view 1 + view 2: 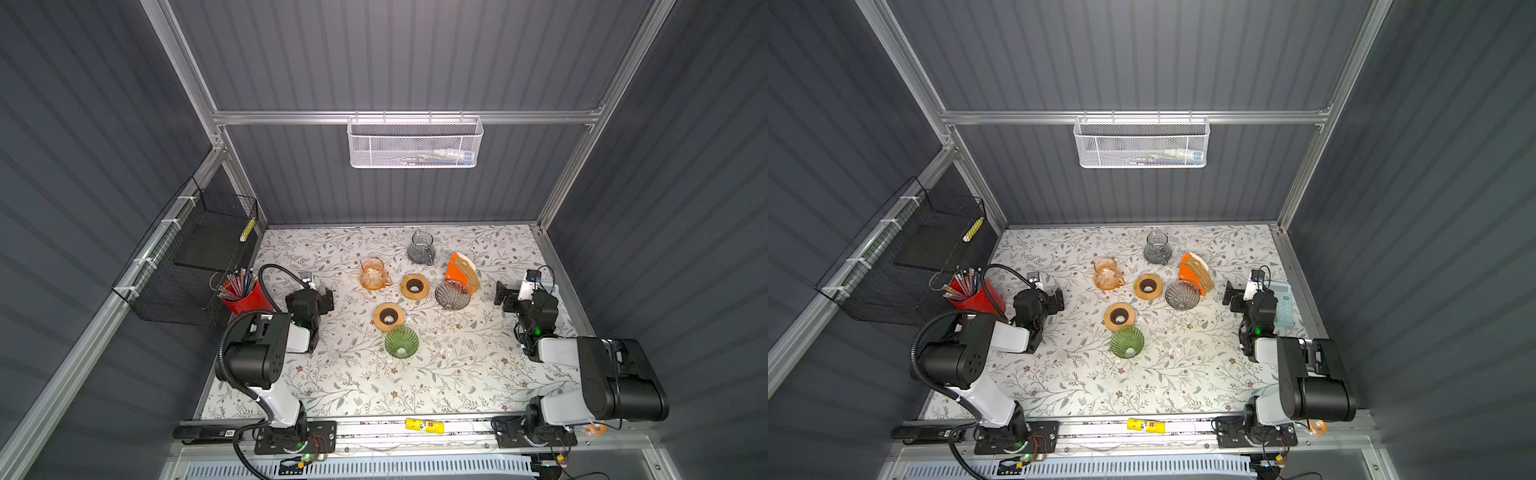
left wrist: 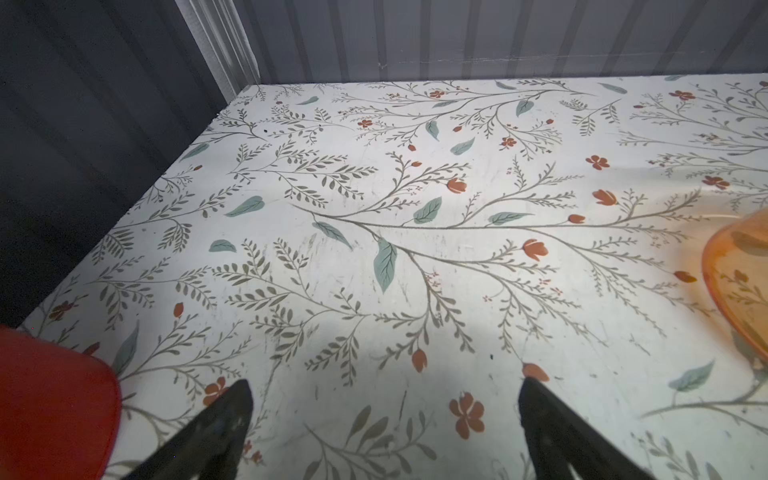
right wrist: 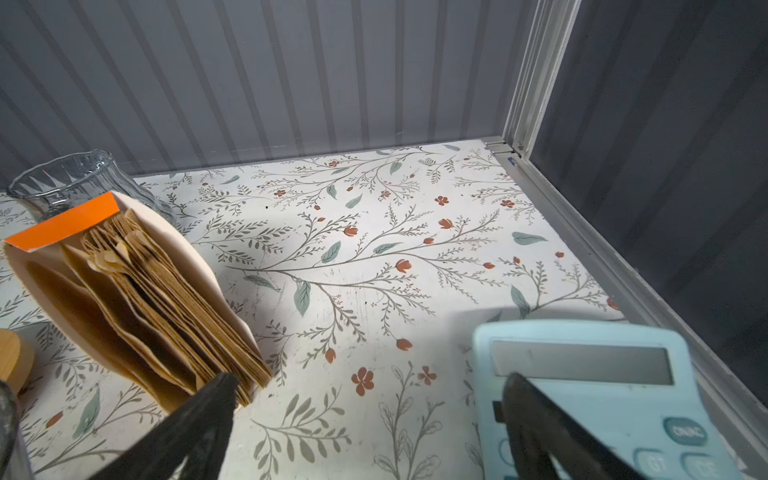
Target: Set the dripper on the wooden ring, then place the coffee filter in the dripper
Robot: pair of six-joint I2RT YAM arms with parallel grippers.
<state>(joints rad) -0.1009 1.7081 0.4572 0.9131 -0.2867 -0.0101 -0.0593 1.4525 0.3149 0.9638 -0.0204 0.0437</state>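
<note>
The paper filter stack [image 3: 174,307] stands just left of the right gripper [image 3: 370,376], well apart from the left gripper [image 2: 384,384]; both sets of jaws gape wide, empty.

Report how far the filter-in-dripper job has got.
Done: nothing yet. The grey dripper and the green dripper sit empty, and the brown filters stand in their orange pack. In hand: nothing; the left gripper and right gripper are open and empty. Left: pull one filter out and seat it in a dripper.
</note>
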